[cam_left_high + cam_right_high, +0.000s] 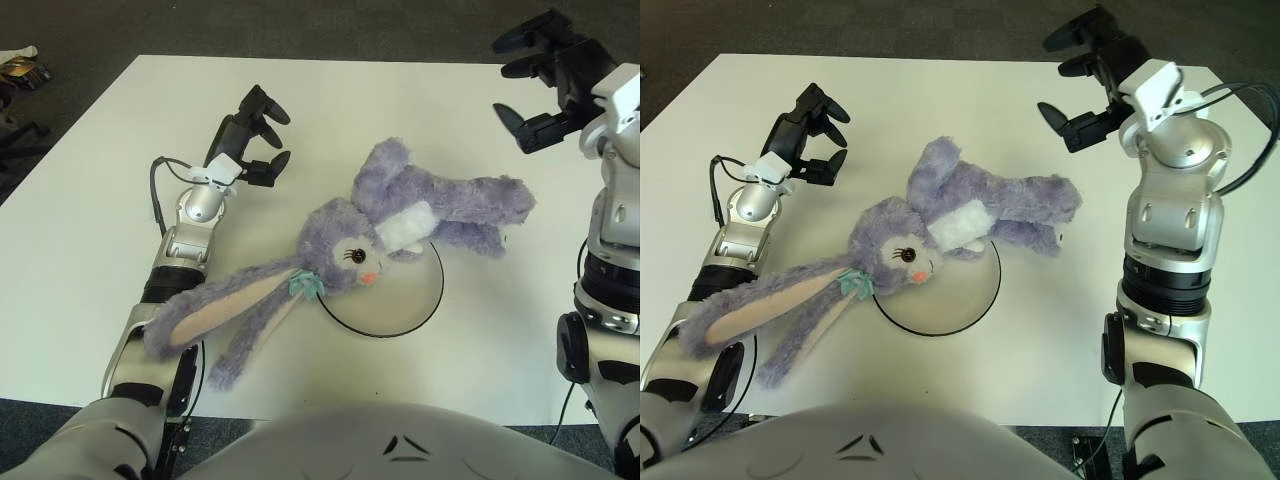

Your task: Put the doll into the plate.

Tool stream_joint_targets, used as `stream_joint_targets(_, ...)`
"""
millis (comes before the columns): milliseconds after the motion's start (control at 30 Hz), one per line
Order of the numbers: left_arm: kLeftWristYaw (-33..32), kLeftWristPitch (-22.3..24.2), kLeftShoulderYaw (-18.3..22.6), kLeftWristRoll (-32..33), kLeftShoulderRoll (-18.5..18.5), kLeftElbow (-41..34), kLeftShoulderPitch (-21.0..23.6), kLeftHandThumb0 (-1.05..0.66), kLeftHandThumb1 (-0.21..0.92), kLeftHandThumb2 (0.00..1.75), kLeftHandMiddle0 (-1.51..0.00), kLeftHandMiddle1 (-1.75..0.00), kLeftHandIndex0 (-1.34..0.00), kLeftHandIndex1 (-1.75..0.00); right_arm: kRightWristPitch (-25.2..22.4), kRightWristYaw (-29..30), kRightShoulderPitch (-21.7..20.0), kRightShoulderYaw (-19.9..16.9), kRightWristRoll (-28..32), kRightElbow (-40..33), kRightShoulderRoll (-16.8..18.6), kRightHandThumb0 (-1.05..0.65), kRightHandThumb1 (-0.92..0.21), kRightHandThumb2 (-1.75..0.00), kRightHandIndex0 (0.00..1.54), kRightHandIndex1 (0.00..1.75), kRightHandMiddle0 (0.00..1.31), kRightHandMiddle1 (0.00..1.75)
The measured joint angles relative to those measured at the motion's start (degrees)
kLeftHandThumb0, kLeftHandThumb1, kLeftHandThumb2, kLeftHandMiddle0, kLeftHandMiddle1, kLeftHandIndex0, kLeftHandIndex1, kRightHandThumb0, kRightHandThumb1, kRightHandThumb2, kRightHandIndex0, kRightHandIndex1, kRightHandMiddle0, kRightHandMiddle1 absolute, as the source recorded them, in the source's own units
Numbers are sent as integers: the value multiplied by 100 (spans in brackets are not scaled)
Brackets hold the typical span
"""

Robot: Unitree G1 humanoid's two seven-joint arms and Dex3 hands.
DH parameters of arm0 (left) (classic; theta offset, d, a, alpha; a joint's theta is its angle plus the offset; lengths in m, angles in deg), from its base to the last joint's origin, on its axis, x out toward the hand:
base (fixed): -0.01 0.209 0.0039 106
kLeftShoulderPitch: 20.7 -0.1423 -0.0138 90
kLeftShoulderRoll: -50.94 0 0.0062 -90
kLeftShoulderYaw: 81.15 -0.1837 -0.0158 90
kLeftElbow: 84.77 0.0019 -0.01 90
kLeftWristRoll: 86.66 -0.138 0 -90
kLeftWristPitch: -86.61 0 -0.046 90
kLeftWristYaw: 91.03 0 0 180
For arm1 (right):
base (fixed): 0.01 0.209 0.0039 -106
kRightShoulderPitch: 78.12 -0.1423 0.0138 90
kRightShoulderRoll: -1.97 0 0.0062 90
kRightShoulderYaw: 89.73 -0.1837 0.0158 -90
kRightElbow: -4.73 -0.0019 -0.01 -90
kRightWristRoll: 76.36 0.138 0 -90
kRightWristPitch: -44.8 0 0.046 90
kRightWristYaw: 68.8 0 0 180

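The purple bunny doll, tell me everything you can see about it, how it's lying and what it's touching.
The doll is a fluffy lavender plush rabbit with long ears lined in pale pink, a white belly patch, a black eye, an orange-pink nose and a teal bow at its neck. It lies sprawled on its side across the white table. Its head and belly overlap the far-left rim of the plate, while ears and legs trail off onto the table. One ear drapes over the robot's left forearm. Neither hand holds it.
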Motion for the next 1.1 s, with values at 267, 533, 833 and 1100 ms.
stream_joint_targets(267, 136, 208, -7, 131, -80, -2, 69, 0, 42, 114, -66, -154, -29, -175, 4, -88, -94, -92, 893, 444, 25, 13, -7, -149, 3, 128, 7, 140)
stream_joint_targets(533, 210, 391, 6, 227, -80, -13, 69, -1, 40, 118, -67, -157, -29, -175, -7, -146, -297, -105, 1254, 740, -364, 15, -8, -149, 6, 127, 7, 139)
stream_joint_targets(833, 217, 516, 10, 226, -86, -18, 69, -1, 39, 121, -67, -160, -30, -175, -116, -367, -519, -108, 1793, 1207, -610, 13, -8, -149, 3, 129, 7, 141)
stream_joint_targets(1100, 197, 522, 10, 214, -117, -13, 70, -1, 38, 122, -66, -162, -30, -175, -87, -90, -273, 5, 1725, 849, -658, 13, -11, -149, 3, 130, 11, 144)
